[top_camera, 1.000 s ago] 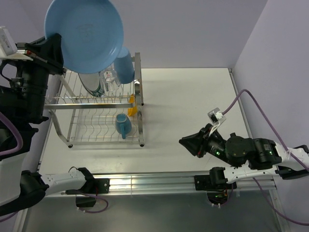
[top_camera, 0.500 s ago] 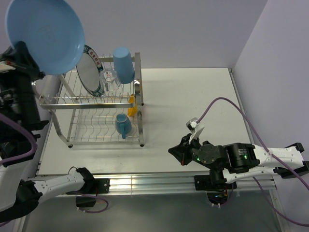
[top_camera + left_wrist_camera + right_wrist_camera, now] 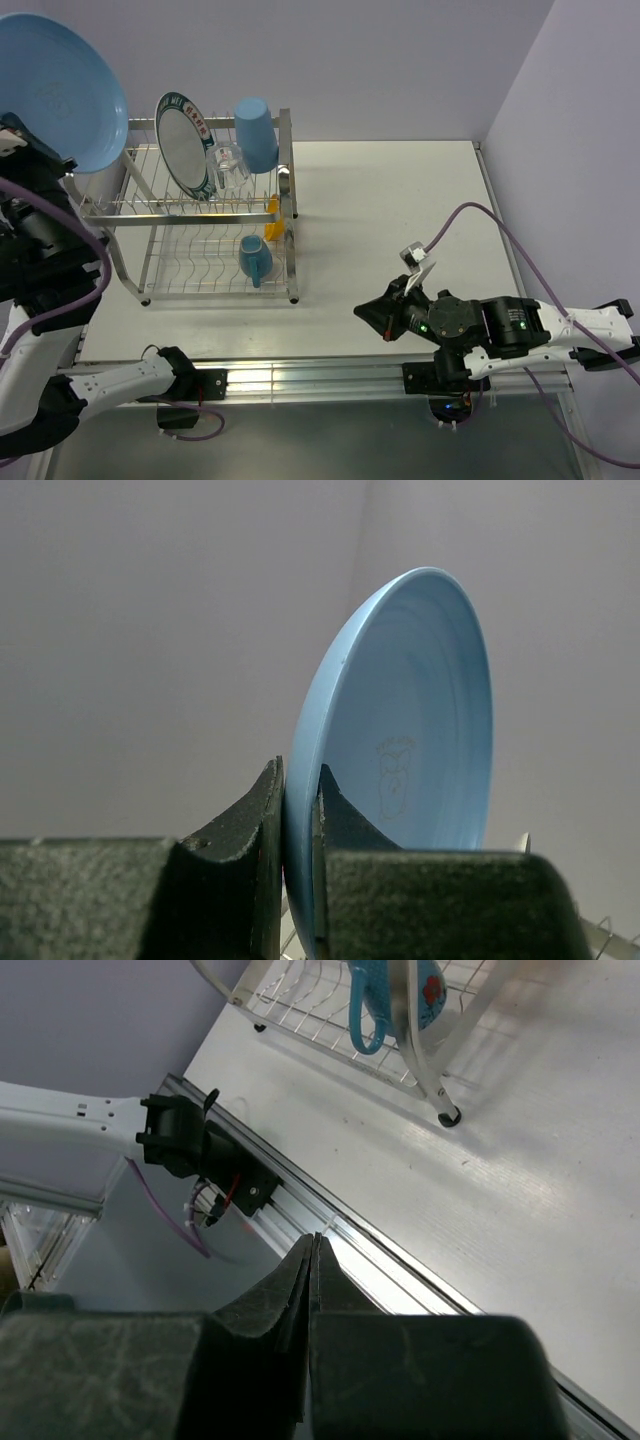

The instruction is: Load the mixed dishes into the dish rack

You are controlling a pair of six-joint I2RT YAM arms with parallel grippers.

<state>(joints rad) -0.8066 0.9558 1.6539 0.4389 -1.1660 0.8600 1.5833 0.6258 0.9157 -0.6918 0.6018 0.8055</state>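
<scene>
Compared with a second back, your dish rack [image 3: 170, 209] is uncovered again, because the big blue plate [image 3: 55, 90] has swung off it and now hangs high at the far left, clear of the wires. Your left gripper [image 3: 298, 790] is pinching that plate by the rim, one finger on each face, so the hold looks decent. The right gripper [image 3: 312, 1250] has dropped back near the front edge, jaws pressed together on nothing.

For the step itself, I'd bring the plate back standing on edge and lower it straight into a free slot on the upper tier, left of the patterned plate [image 3: 183, 140]. Keep it parallel to that one or the rims will clip. Watch the rack's left end frame on the way down too.

Blue tumbler [image 3: 257, 133] and clear glass [image 3: 228, 167] fill the upper tier's right side, the mug [image 3: 254, 258] sits below, and the little orange bowl [image 3: 273, 218] is tucked at the right end.
</scene>
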